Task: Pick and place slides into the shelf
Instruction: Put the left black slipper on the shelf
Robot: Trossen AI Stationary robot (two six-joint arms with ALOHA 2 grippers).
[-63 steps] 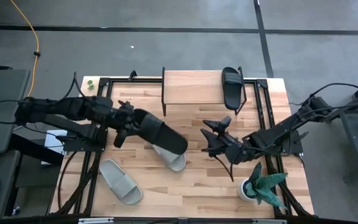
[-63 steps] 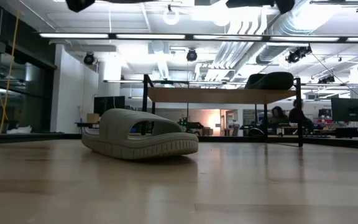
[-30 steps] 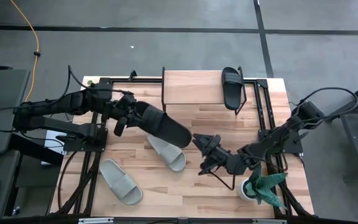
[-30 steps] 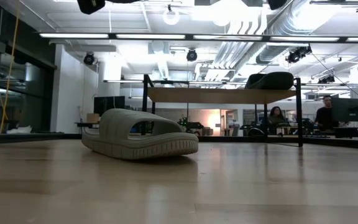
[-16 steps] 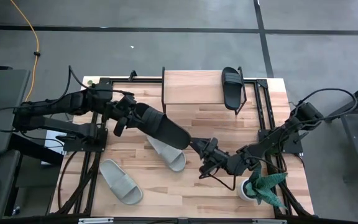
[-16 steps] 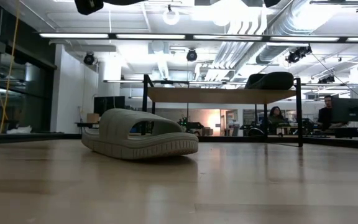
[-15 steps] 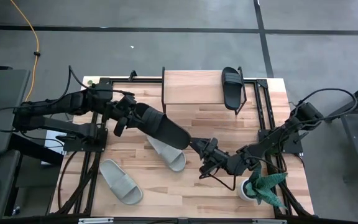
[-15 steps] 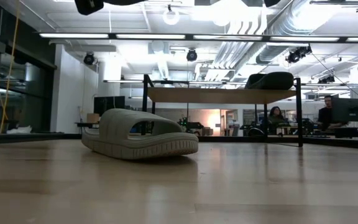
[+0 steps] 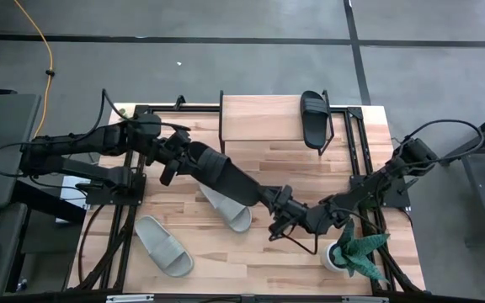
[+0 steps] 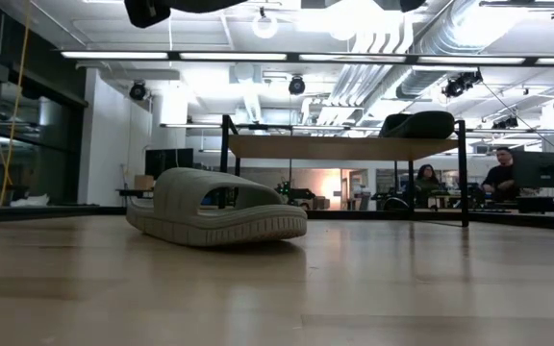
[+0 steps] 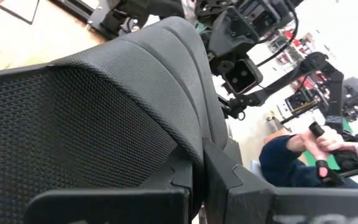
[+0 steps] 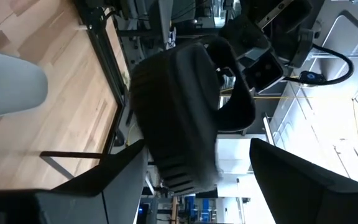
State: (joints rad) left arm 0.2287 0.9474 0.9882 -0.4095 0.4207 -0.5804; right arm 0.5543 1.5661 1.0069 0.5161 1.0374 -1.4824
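High view: the left gripper (image 9: 178, 156) is pinching the toe of a black slide (image 9: 226, 175), its knurled rubber sole and ridged strap filling the left wrist view (image 11: 104, 106). The right gripper (image 9: 279, 204), fingers spread, is meeting that slide's heel end. Beneath them a pale, chunky slide (image 9: 228, 209) is lying on the plank table (image 9: 259, 252); another (image 9: 163, 244) is lying nearer the front. Beyond, one black slide (image 9: 314, 117) is sitting on the light-wood shelf (image 9: 259, 118).

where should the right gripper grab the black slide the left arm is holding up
Probably the free heel end of the black slide: the left gripper already clamps its toe end. The right gripper, jaws open, faces that heel, so closing across the sole's edges from the table's right side looks easiest.
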